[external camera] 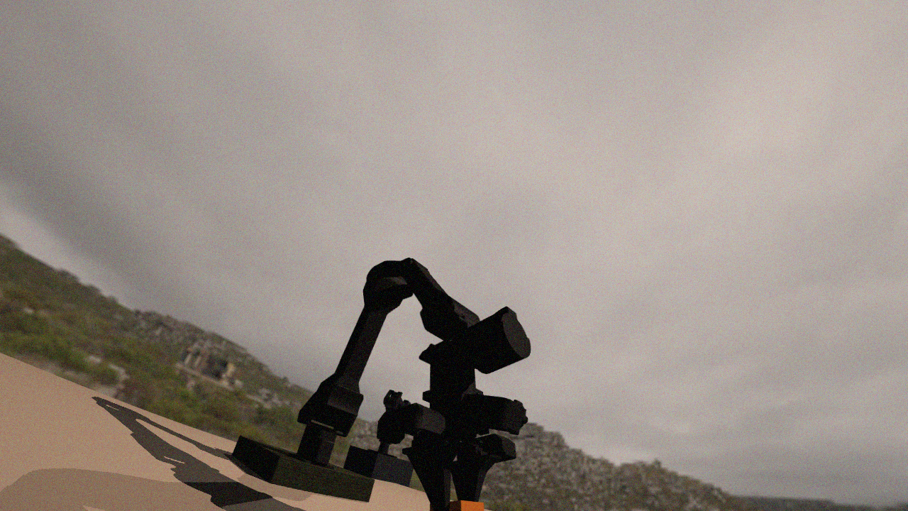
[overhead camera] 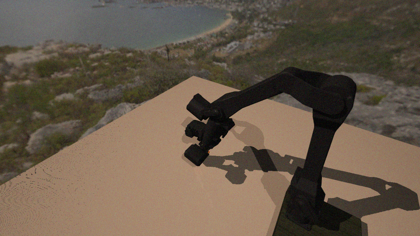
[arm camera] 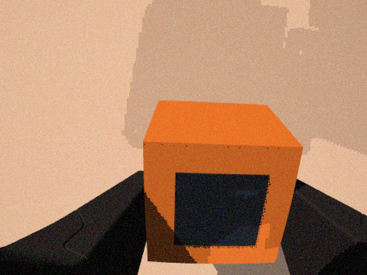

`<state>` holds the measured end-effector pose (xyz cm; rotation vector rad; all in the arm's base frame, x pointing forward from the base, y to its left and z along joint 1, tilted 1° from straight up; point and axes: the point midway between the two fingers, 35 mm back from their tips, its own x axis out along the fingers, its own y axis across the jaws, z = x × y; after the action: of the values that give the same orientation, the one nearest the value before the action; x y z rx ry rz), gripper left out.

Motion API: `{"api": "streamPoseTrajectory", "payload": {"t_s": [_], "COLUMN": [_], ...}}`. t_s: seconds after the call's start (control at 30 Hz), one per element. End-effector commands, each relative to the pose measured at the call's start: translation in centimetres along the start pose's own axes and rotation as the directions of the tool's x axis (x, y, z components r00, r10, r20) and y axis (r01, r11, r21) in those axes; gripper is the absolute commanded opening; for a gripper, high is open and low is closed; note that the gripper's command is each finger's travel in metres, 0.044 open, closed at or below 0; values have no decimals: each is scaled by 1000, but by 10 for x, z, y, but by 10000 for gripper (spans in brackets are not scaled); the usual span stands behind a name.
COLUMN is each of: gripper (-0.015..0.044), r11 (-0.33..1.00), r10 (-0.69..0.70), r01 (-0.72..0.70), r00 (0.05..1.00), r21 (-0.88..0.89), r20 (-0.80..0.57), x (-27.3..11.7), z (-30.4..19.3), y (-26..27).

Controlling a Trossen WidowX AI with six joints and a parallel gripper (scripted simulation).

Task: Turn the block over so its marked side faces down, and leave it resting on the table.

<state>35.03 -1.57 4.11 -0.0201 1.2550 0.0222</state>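
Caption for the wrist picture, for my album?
Black gripper fingers clasp an orange block, dark square facing the camera.

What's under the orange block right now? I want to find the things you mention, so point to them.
Below the block (overhead camera: 208, 152) (external camera: 466, 505) (arm camera: 223, 124), the wrist view shows pale and shadowed tabletop (arm camera: 57, 76). Its underside is hidden, so whether it touches the table, I cannot tell.

In the top view, the block is between the gripper's fingers, with the base towards four o'clock on the tabletop.
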Motion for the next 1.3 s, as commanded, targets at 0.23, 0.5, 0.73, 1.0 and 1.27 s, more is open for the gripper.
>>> {"api": "streamPoseTrajectory", "payload": {"t_s": [0.23,0.5,0.73,1.0,1.27], "gripper": [0,0,0,0,0], "r11": [1000,1000,1000,1000,1000], "r10": [4,4,5,5,6], "r01": [-3,-2,-3,-4,-4], "r00": [983,975,953,911,856], "r21": [-8,-9,-6,-4,-4], "r20": [185,223,302,413,518], "x": [-3,-4,11,26,33], "z": [-4,-5,-2,-1,-4], "y": [1,1,0,-1,-1]}}
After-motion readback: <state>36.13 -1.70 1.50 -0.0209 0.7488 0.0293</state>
